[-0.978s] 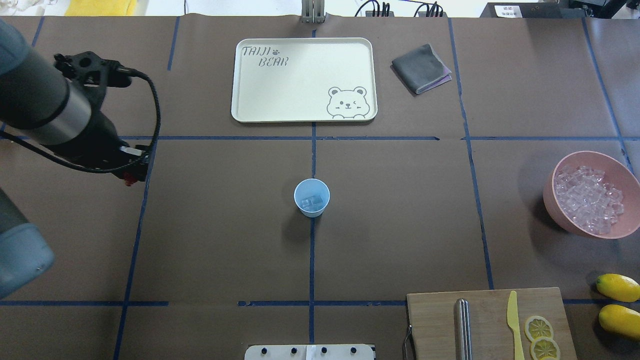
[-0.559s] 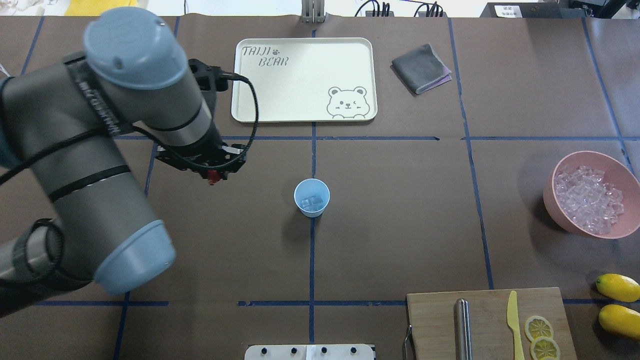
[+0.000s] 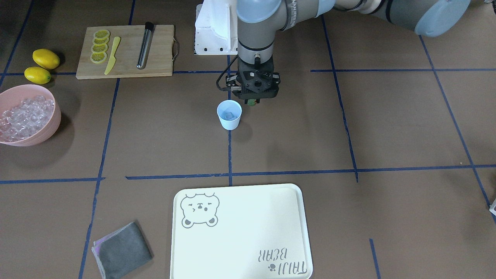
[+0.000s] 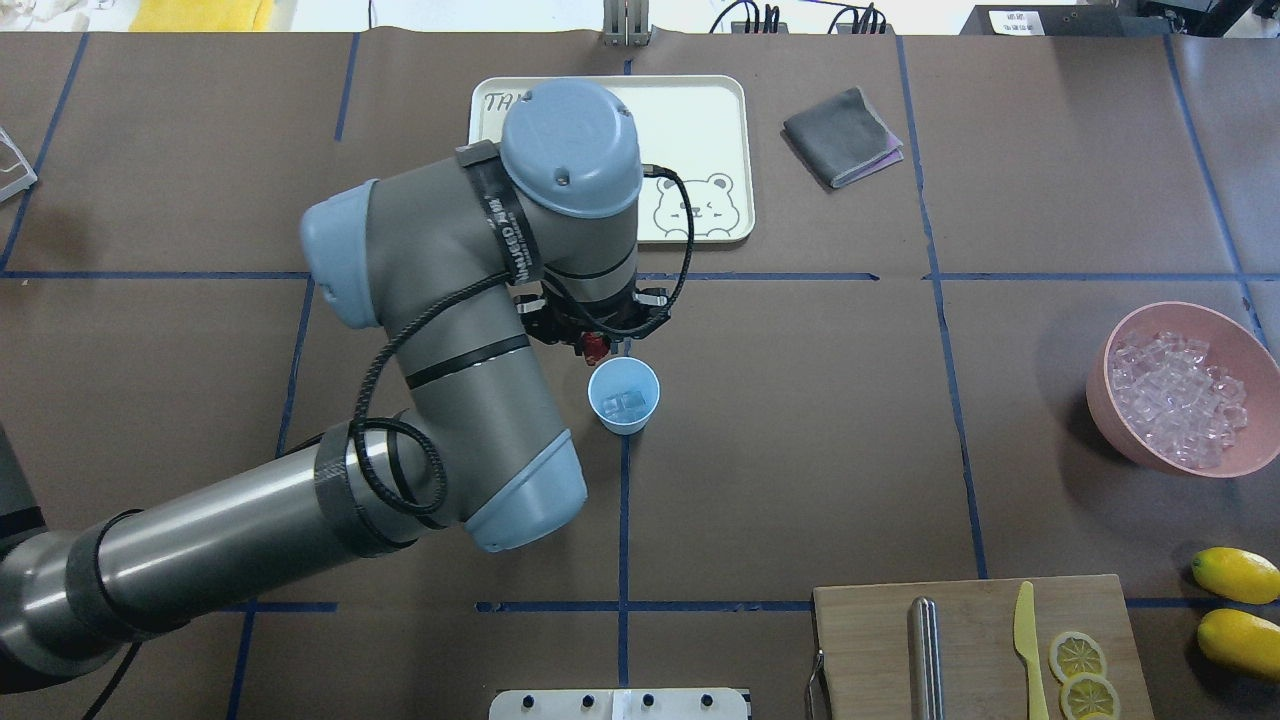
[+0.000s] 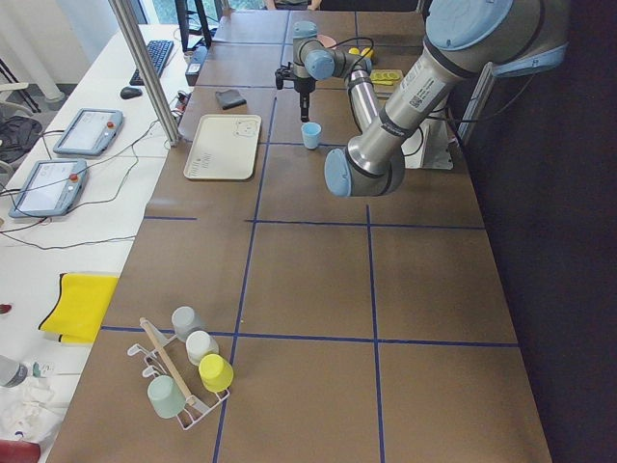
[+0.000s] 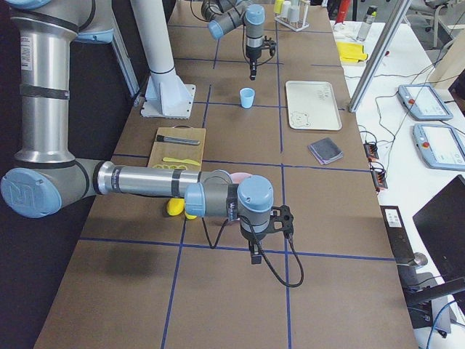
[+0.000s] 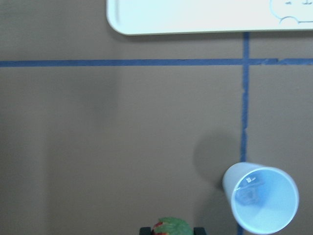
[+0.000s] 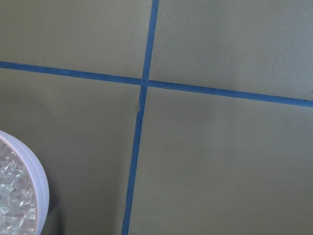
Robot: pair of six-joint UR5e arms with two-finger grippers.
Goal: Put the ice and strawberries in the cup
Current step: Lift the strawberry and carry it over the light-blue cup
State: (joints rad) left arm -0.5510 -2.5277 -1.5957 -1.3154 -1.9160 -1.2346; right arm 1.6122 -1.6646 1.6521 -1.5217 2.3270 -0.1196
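The pale blue cup (image 4: 624, 395) stands at the table's middle with a few clear ice cubes (image 4: 624, 403) inside. My left gripper (image 4: 598, 352) hangs just beside the cup's far-left rim, shut on a small red strawberry (image 4: 596, 346) with a green cap. In the front view the gripper (image 3: 252, 101) holds the strawberry (image 3: 252, 102) right of the cup (image 3: 229, 114). The left wrist view shows the strawberry's cap (image 7: 168, 227) at the bottom edge and the cup (image 7: 260, 198) to its right. My right gripper (image 6: 254, 254) shows only in the right side view; it is empty, but I cannot tell whether it is open or closed.
A pink bowl (image 4: 1180, 306) of ice (image 4: 1175, 400) sits at the right edge. A cream tray (image 4: 700, 130) and a grey cloth (image 4: 842, 136) lie at the back. A cutting board (image 4: 960, 640) with knife, rod and lemon slices lies near two lemons (image 4: 1235, 575).
My left arm has swung right across the table from the left side, carrying the strawberry up to the cup's rim. The cup and bowl have not moved.
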